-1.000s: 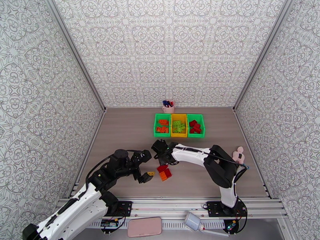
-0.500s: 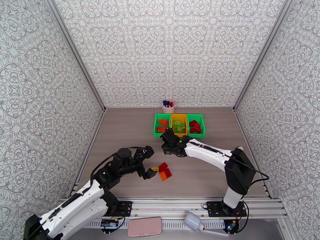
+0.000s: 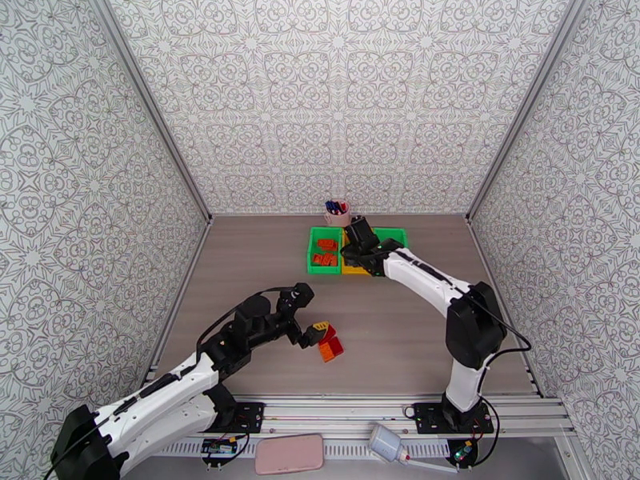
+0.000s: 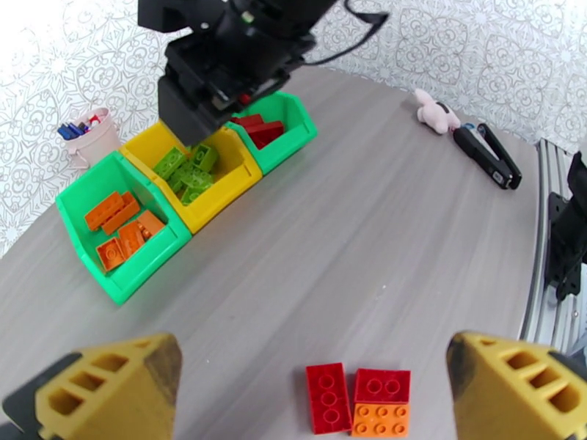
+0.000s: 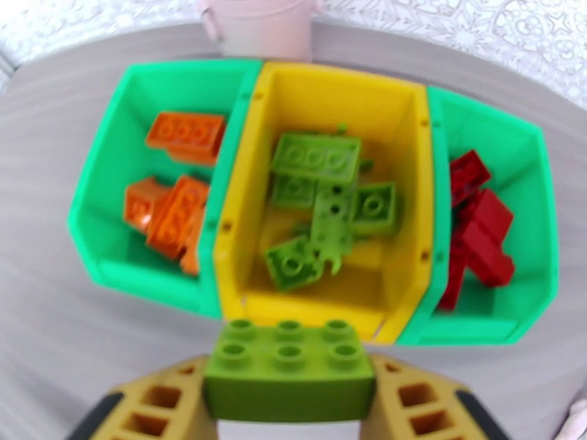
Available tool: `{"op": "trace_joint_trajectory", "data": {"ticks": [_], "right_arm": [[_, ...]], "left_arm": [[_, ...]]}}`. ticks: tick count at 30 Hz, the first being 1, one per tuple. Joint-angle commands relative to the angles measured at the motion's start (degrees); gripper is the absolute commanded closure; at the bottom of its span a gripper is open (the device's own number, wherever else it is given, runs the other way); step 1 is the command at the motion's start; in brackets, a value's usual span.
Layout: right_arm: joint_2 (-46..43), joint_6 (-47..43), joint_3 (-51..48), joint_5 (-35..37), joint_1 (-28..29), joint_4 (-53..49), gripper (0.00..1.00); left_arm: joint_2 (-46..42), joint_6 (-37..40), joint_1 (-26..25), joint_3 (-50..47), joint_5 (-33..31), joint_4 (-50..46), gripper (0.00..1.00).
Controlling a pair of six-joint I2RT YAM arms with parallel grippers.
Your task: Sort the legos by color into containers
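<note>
The right claw (image 5: 290, 408) grips a light green six-stud plastic brick (image 5: 290, 364) just short of the yellow-orange rectangular plastic bin (image 5: 233, 214). The left claw (image 4: 312, 386) gapes open, with two red studded bricks (image 4: 328, 397) and an orange studded brick (image 4: 380, 420) lying between its fingers.

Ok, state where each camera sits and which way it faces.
Top external: above and behind the bases, looking down at the table; both arms show.
Left wrist: behind the left gripper, low, facing the bins; open yellow fingers frame three loose legos.
Right wrist: behind the right gripper, which holds a green lego, looking down into the yellow bin.
Shared: both wrist views show all three bins.
</note>
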Motion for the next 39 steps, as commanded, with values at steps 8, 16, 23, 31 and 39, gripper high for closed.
{"op": "trace_joint_trajectory", "data": {"ticks": [8,16,23,31,39], "right_arm": [[12.3,-3.6,13.2,0.8,-3.7,-0.6,0.65],[16.8,-4.3,17.5,-0.2,-5.0,-1.6,0.64],[8.3,-7.4,9.5,-2.8,-5.0,3.3,0.3],[-8.2,-8.1,-10.7,-10.1,-4.4,8.5,0.18],[-21.9,-7.0,-27.6,-17.0,1.9,6.4,0.17]], "left_arm": [[0.4,-0.4,-0.7,-0.7,-1.2,-0.1,0.0],[0.8,-0.3,-0.8,-0.9,-1.5,0.1,0.0],[1.3,-0.5,-0.7,0.6,-3.0,-3.1,0.01],[-0.5,3.1,-0.4,1.5,0.7,-7.5,0.0],[-6.3,4.8,1.9,3.5,6.9,-17.4,0.0]]}}
